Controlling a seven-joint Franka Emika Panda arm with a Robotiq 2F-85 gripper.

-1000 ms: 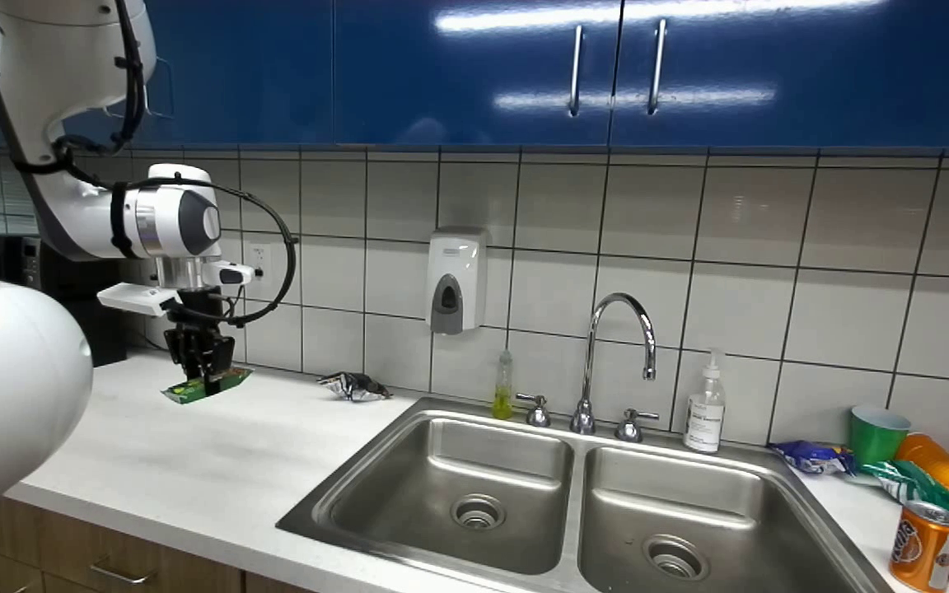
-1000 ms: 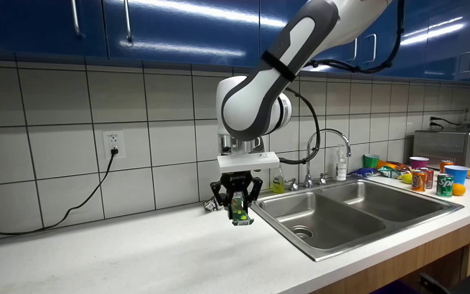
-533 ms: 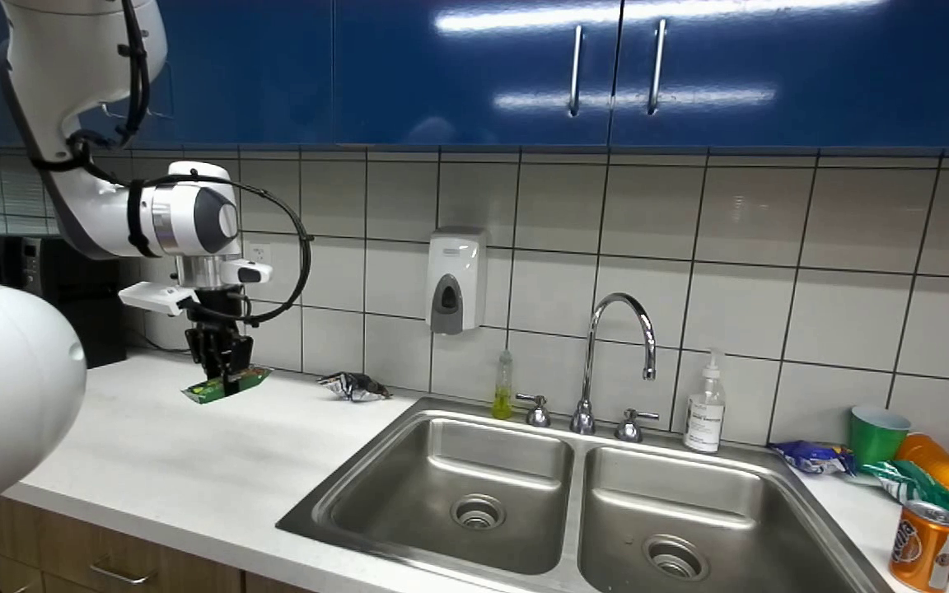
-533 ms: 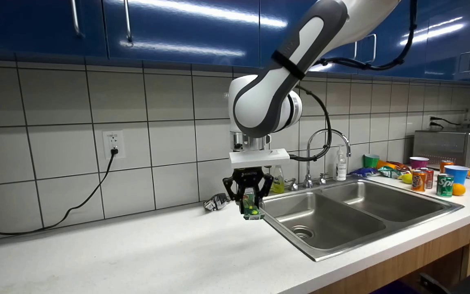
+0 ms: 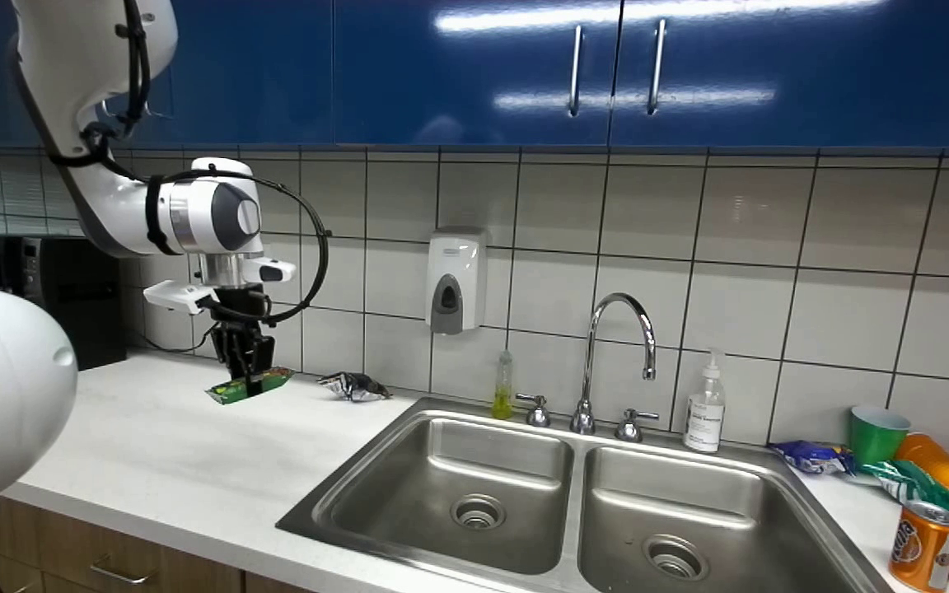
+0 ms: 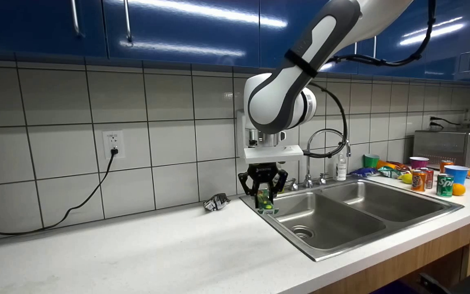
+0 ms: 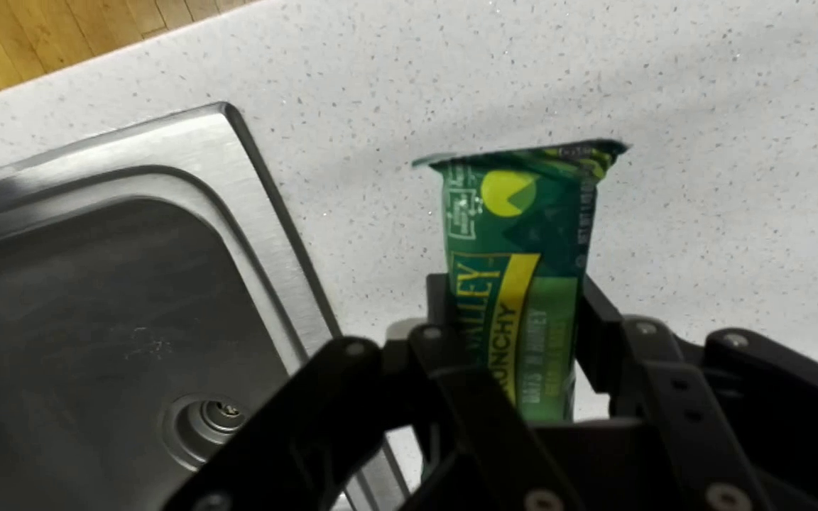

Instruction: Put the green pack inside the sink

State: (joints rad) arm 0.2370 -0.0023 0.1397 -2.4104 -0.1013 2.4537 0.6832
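My gripper is shut on the green pack, with one finger against each long side. The pack's middle lies between the fingers, and its printed face and one crimped end show in the wrist view. In an exterior view the pack hangs a little above the white counter, tilted slightly, left of the sink. The steel sink has two basins, and the wrist view shows the corner and drain of one sink basin left of the pack. In an exterior view the pack overlaps the sink's near-left rim.
A crumpled silver wrapper lies on the counter between gripper and sink. Behind the basins stand the tall faucet, a yellow soap bottle and a pump bottle. Cups, wrappers and an orange can crowd the counter past the sink.
Gripper and pack have travelled together to the right in both exterior views, nearer to the sink. The hold on the pack looks the same.
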